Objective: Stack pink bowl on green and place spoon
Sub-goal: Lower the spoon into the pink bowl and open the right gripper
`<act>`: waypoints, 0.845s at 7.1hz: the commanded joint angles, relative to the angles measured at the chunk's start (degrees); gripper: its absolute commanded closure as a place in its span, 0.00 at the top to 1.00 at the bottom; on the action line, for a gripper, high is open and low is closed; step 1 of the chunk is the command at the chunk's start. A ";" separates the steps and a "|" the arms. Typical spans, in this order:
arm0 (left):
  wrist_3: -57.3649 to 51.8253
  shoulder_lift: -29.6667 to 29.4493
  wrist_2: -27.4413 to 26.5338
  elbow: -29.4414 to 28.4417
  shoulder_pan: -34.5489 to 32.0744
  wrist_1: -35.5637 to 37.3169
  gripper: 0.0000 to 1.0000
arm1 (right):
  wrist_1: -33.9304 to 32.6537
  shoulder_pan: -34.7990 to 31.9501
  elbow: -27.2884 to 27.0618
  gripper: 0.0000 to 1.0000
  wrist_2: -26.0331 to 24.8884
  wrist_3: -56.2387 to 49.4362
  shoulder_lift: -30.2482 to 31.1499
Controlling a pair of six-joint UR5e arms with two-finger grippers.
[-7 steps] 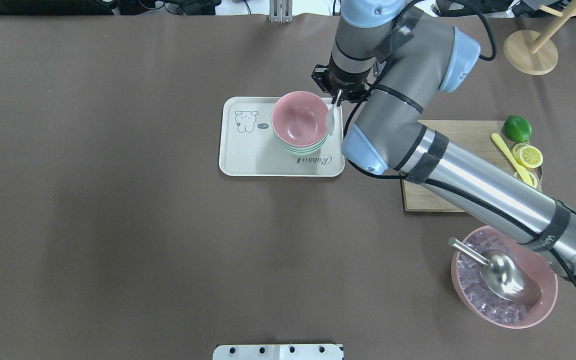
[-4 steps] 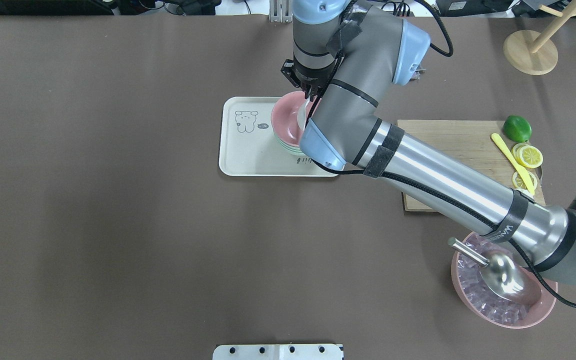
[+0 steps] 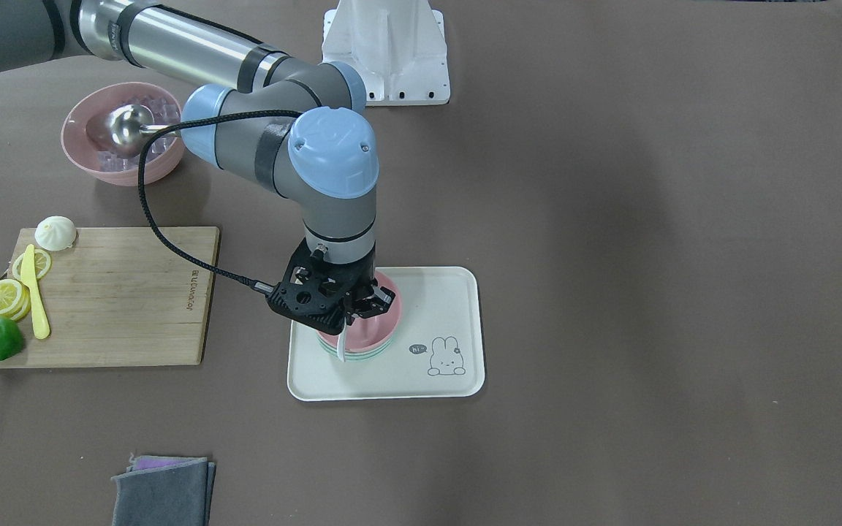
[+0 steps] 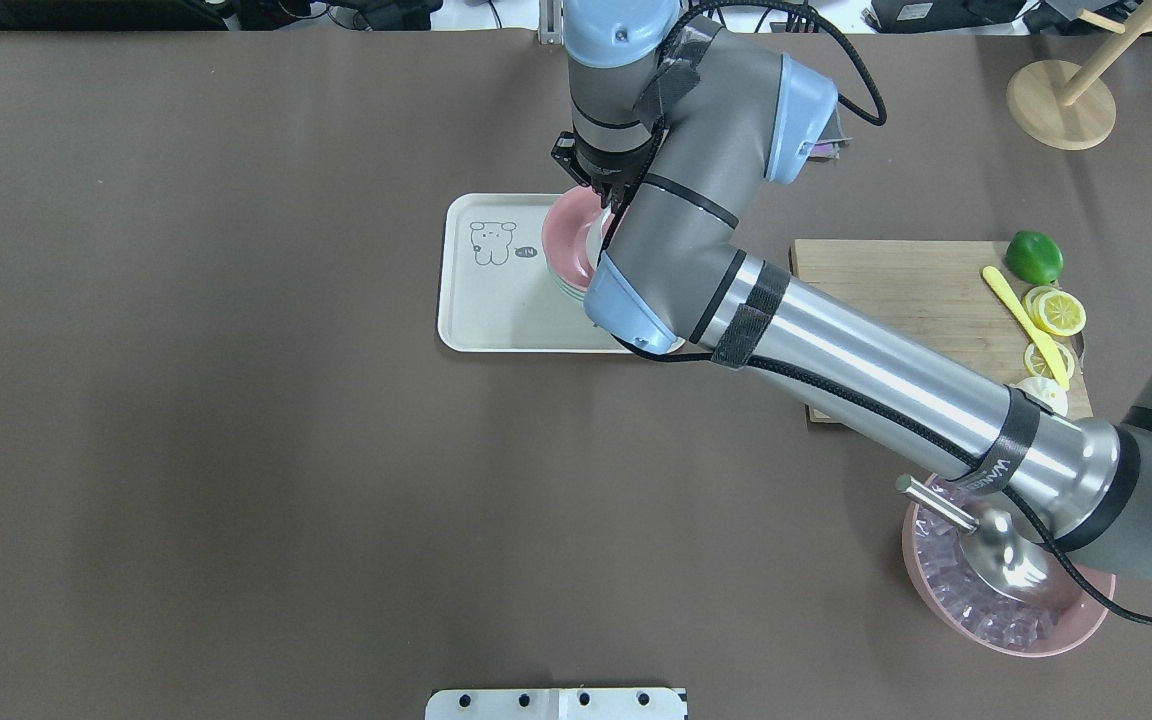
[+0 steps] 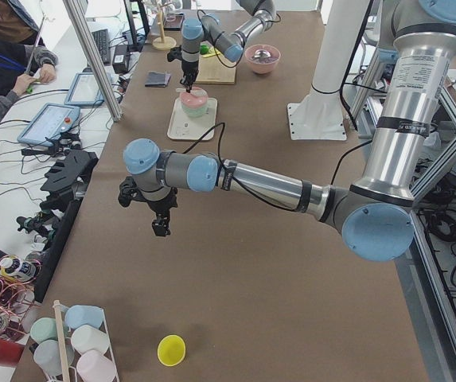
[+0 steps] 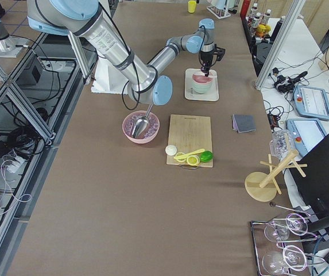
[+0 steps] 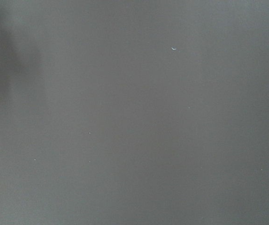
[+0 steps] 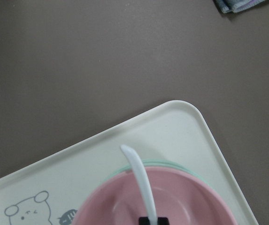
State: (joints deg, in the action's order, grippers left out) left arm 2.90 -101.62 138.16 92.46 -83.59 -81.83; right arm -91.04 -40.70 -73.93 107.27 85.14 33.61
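Pink bowl (image 3: pixel 381 330) sits nested in the green bowl (image 3: pixel 362 356) on a rabbit-print tray (image 3: pixel 450 307), on the brown worktop (image 3: pixel 611 219). An ice-cube bowl (image 3: pixel 83 157) holds a metal scoop (image 3: pixel 123 126). The right claw (image 3: pixel 348 310) hangs over the stack, clenched on the white spoon (image 8: pixel 141 183). The left claw (image 5: pixel 161 227) hovers over bare worktop, empty; I cannot tell whether it is open or closed.

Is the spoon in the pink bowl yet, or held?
Held. The right gripper is shut on the spoon, which hangs over the pink bowl; whether its tip touches the bowl, I cannot tell.
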 commanded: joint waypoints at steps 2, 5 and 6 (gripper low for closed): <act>0.09 0.01 0.00 0.00 0.00 0.00 0.99 | 0.42 0.10 0.01 0.28 -0.57 -0.33 0.14; 0.09 -0.07 0.00 -0.09 0.00 0.00 0.99 | 0.42 0.62 -0.08 0.99 -4.17 -1.03 0.32; 0.09 0.01 0.00 -0.18 0.09 0.35 0.99 | 0.42 0.10 -0.34 0.99 -3.91 -1.64 0.40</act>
State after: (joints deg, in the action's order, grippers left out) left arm 2.99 -101.63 138.16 92.35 -83.56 -81.75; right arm -90.62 -40.27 -74.06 103.48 84.07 33.93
